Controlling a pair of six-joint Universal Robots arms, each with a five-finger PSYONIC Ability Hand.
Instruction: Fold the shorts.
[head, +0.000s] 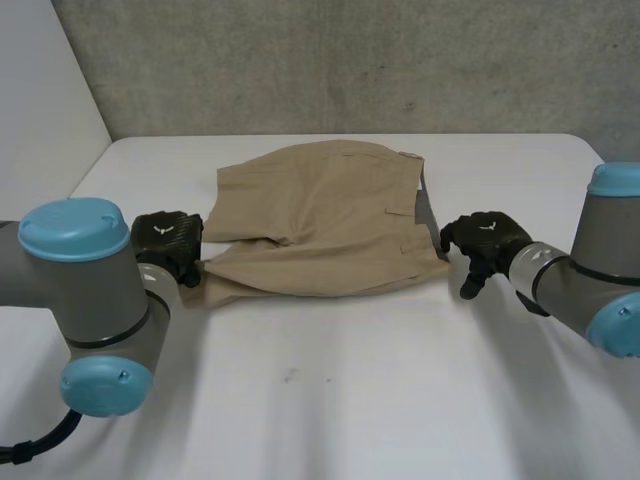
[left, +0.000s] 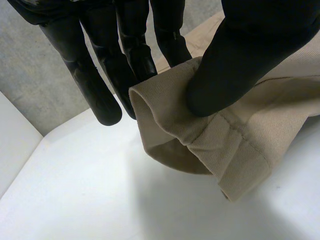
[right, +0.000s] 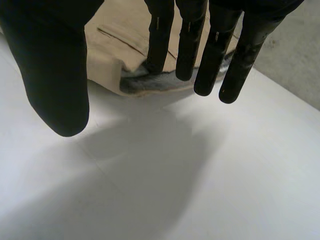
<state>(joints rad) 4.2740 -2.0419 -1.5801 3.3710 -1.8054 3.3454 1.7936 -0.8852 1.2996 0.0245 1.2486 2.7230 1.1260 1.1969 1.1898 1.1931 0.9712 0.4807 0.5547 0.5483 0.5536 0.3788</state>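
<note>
You have the tan shorts (head: 320, 220) lying spread out on the tabletop (head: 350, 400), toward twelve o'clock from its middle. At their nine o'clock end the left hand (head: 168, 240) pinches a leg hem (left: 200, 145) between thumb (left: 235, 60) and fingers (left: 100, 85), the hem lifted off the tabletop. At three o'clock the right hand (head: 485, 240) hangs just beside the waistband (right: 145, 85), its fingers (right: 187, 45) straight and released.
</note>
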